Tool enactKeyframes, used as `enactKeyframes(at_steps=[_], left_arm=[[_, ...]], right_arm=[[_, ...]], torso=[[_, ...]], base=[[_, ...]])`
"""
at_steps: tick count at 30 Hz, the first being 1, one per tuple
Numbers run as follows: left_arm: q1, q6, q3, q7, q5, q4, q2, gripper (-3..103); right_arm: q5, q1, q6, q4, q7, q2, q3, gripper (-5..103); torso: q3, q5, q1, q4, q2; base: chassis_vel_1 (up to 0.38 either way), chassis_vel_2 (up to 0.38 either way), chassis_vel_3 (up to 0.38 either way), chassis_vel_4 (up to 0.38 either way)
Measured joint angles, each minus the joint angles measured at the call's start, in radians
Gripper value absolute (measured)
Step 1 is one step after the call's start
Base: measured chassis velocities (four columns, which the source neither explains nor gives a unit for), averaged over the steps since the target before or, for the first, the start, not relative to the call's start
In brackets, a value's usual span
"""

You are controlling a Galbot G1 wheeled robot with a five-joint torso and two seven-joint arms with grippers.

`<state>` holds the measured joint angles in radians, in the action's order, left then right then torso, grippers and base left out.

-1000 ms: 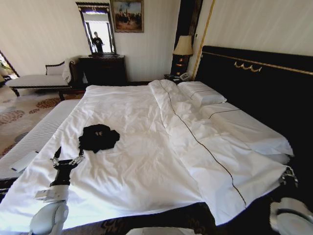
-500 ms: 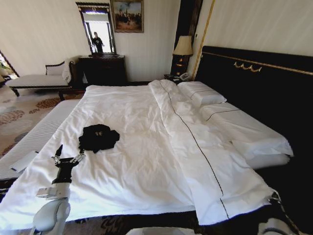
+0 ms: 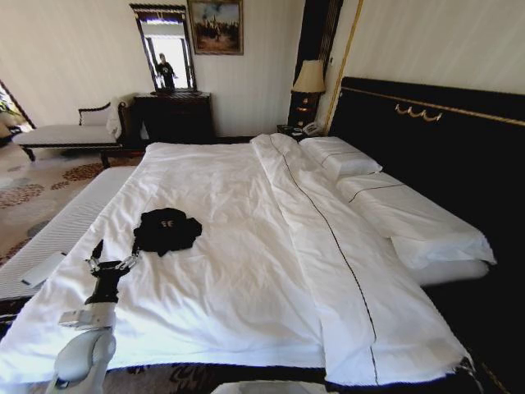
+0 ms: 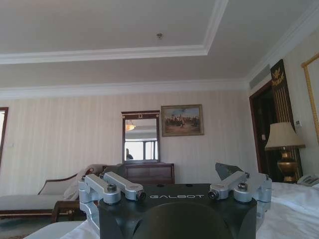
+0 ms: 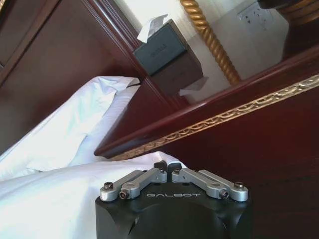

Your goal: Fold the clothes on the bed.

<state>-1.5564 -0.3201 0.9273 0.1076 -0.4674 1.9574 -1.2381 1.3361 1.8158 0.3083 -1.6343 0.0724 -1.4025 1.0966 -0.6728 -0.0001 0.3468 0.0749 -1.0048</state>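
Note:
The clothes (image 3: pixel 167 230), a small black T-shirt with white lettering, lie bunched on the bed's white duvet (image 3: pixel 246 246) near its left side. My left gripper (image 3: pixel 113 256) hovers just short of the shirt's near left edge, fingers spread wide and empty; the left wrist view shows the same open left gripper (image 4: pixel 164 174). In the right wrist view my right gripper (image 5: pixel 167 167) is shut, its tips pinching the duvet's (image 5: pixel 60 199) white edge beside dark wood. The duvet's near right corner (image 3: pixel 459 361) reaches the head view's lower right.
A dark headboard (image 3: pixel 426 139) with gold trim runs along the right, with pillows (image 3: pixel 340 156) below it. A white-cushioned bench (image 3: pixel 66 226) flanks the bed's left side. A chaise (image 3: pixel 61 135), a dresser with a mirror (image 3: pixel 172 115) and a lamp (image 3: pixel 308 78) stand behind.
The duvet's near right corner has been drawn down and outward, flattening its right part. The right gripper has dropped to the lower edge of the head view. The left gripper has barely moved.

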Motion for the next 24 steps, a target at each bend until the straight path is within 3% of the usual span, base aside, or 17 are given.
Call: enactKeyframes(at_steps=[14, 20, 22, 24], left_arm=[[0.02, -0.001, -0.005, 0.002, -0.013, -0.02, 0.012, 100], [0.02, -0.002, -0.005, 0.002, -0.013, -0.02, 0.013, 100], [0.018, -0.002, -0.004, 0.002, -0.013, -0.02, 0.013, 100], [0.016, -0.003, -0.003, 0.003, -0.013, -0.018, 0.014, 100]], right_arm=[[-0.062, 0.008, 0.017, 0.107, -0.004, -0.014, -0.011, 0], [-0.072, 0.005, 0.019, 0.087, -0.002, -0.02, -0.014, -3], [-0.071, 0.005, 0.02, 0.069, 0.008, -0.022, -0.014, 7], [-0.07, 0.005, 0.02, 0.052, 0.009, -0.022, -0.013, 12]], torso=[[0.0, 0.0, 0.0, -0.0007, 0.0], [0.0, 0.0001, 0.0, 0.0017, 0.0], [0.0, 0.0003, 0.0, 0.0037, 0.0], [0.0, 0.0003, 0.0, 0.0029, 0.0]], base=[[0.0, 0.0, 0.0, 0.0], [0.0, 0.0, 0.0, 0.0], [0.0, 0.0, 0.0, 0.0], [-0.017, -0.028, -0.063, -0.007]])
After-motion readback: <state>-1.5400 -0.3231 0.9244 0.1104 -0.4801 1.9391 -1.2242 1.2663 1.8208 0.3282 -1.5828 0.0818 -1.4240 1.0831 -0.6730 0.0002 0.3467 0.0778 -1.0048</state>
